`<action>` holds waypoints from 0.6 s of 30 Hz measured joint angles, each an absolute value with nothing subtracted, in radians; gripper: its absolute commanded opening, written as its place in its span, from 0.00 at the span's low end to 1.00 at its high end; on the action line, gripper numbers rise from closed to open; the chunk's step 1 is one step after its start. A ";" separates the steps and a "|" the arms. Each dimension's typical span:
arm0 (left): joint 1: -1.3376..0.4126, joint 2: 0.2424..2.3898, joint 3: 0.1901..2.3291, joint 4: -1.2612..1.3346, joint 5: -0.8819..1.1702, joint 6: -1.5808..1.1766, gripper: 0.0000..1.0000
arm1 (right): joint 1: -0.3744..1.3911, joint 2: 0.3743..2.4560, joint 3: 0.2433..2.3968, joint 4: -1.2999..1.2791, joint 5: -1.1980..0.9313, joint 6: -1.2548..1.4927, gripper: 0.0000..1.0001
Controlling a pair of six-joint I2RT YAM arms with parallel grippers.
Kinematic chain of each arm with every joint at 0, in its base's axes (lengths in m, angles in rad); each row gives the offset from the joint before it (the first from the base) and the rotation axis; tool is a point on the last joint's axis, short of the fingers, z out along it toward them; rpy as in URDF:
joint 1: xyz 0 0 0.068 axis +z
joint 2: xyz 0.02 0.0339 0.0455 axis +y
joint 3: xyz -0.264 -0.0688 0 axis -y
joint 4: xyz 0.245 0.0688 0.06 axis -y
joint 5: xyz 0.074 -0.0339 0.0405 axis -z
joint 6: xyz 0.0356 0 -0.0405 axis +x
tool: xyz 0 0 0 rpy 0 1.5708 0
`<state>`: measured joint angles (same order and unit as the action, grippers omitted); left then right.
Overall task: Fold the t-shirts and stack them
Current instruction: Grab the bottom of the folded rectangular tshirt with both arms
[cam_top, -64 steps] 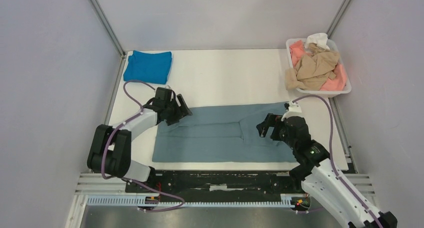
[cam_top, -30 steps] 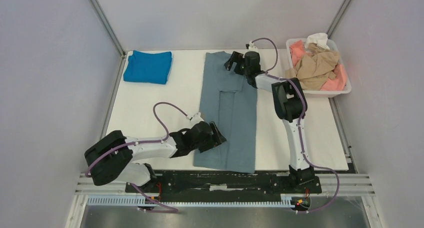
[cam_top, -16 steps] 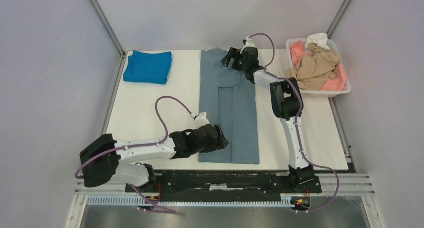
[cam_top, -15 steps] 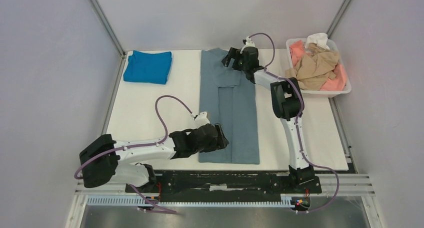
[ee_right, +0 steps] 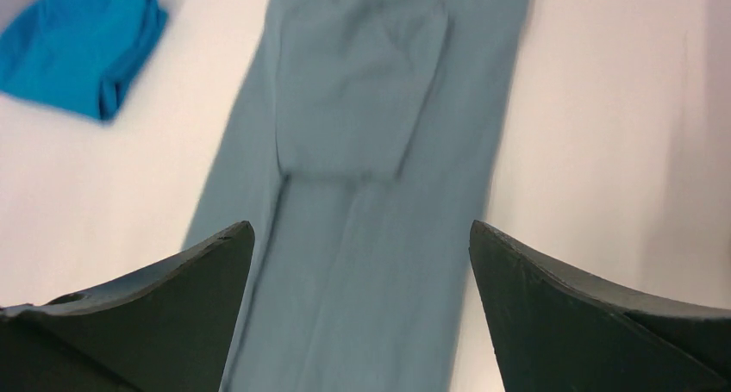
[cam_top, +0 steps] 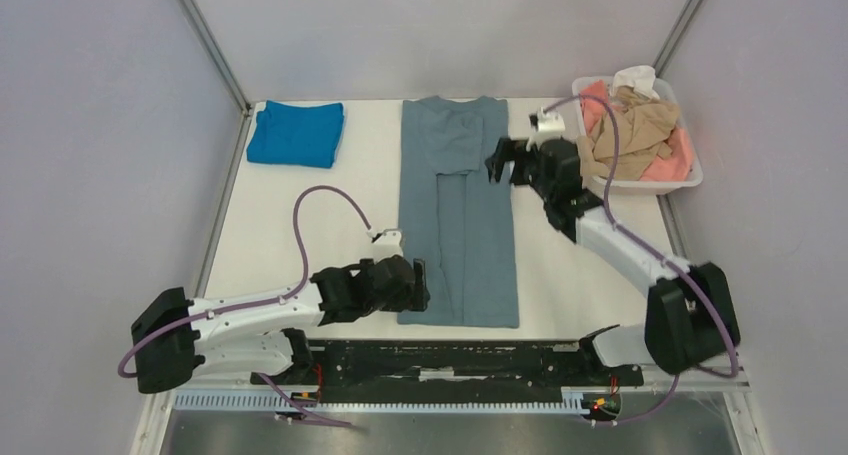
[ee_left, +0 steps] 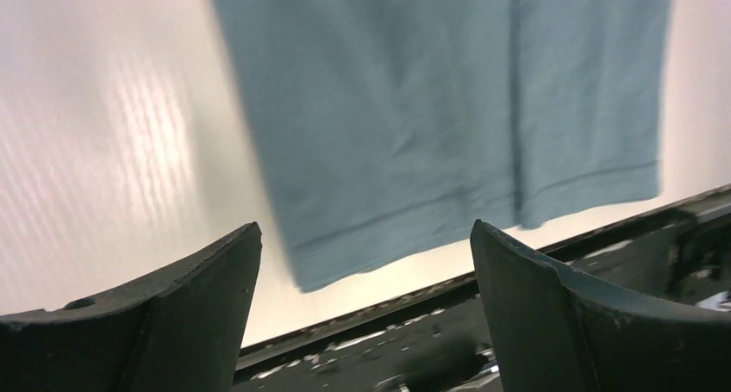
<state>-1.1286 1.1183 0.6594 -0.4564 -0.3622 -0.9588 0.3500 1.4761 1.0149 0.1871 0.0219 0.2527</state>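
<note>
The dusty grey-blue t-shirt [cam_top: 458,210] lies flat on the white table as a long narrow strip, sides folded in, collar at the far end. It also shows in the left wrist view [ee_left: 431,108] and the right wrist view [ee_right: 379,177]. My left gripper [cam_top: 418,284] is open and empty beside the strip's near left corner. My right gripper [cam_top: 503,162] is open and empty above the strip's upper right edge. The bright blue t-shirt [cam_top: 296,132] lies folded at the far left, also seen in the right wrist view [ee_right: 82,43].
A white tub [cam_top: 690,180] at the far right holds crumpled tan [cam_top: 625,135], salmon-pink [cam_top: 675,160] and white [cam_top: 635,77] shirts. A black rail [cam_top: 450,360] runs along the table's near edge. Grey walls close both sides.
Both grippers have let go of the grey-blue shirt. The right arm drew back from the collar end toward the right. The left gripper slid left off the near hem.
</note>
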 measured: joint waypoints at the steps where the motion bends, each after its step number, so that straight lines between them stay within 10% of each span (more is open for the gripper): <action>1: -1.129 1.103 0.628 -0.457 -0.354 -0.959 0.96 | 0.359 1.409 0.932 0.177 0.030 0.261 0.98; 13: -1.128 1.098 0.447 -0.316 -0.206 -0.960 0.58 | 0.556 0.823 0.307 -0.043 0.066 0.445 0.98; 18: -1.128 1.144 0.450 -0.287 -0.205 -0.966 0.22 | 0.577 0.784 0.280 -0.146 0.005 0.459 0.94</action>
